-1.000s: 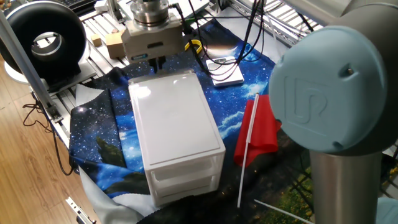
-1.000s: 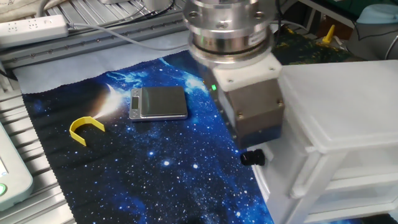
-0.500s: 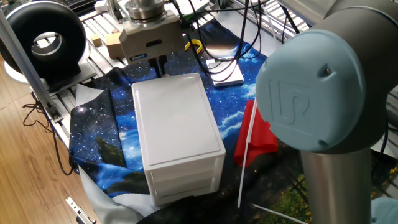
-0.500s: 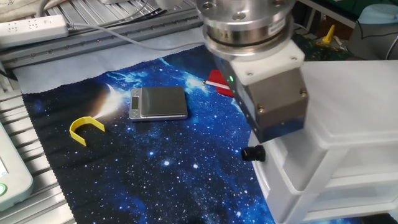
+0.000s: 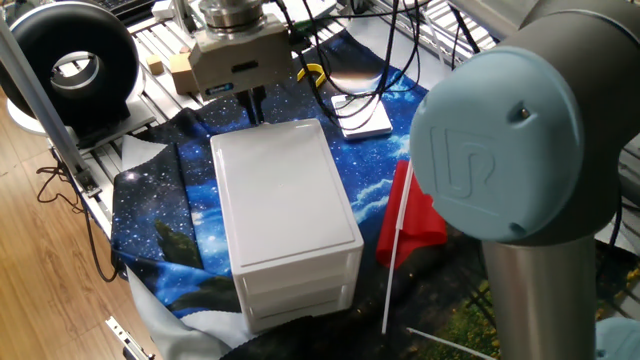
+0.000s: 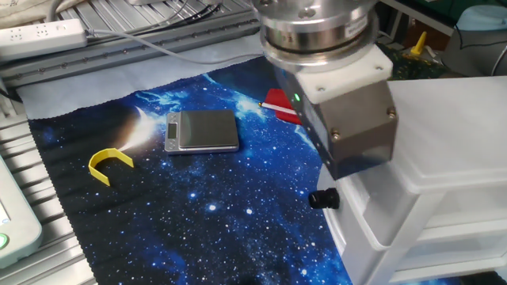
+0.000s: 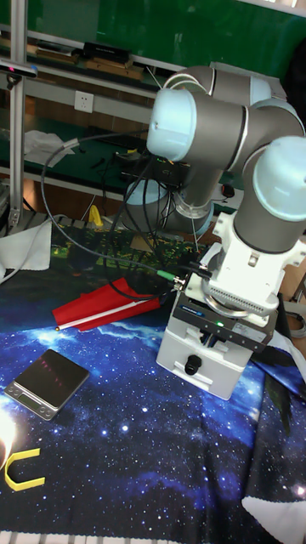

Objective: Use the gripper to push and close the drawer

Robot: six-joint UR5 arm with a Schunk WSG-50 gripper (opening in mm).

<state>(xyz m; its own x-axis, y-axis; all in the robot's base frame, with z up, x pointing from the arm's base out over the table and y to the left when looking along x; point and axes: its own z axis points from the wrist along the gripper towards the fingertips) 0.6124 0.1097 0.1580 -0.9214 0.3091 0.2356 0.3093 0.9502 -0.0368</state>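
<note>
The white plastic cabinet [image 5: 285, 190] stands in the middle of the starry cloth. Its top drawer [image 6: 366, 223] sticks out only a little at the end facing my gripper, and a short stretch of its open rim shows in the other fixed view. My gripper [image 5: 255, 108] is at that far end. Its boxy grey head [image 6: 348, 127] hangs just above the drawer's edge, with the short dark fingers down against it. The fingers look closed together with nothing between them. In the tall fixed view the gripper [image 7: 223, 327] covers the cabinet's top.
A small flat scale [image 6: 202, 131] and a yellow clip [image 6: 109, 165] lie on the cloth behind the cabinet, to the right. A red flag on a white stick [image 5: 410, 215] lies right of the cabinet. The big pale-blue arm joint [image 5: 515, 140] fills the right of one fixed view.
The gripper moved towards the cabinet and the drawer slid almost fully in. Over the last half second it barely shifted.
</note>
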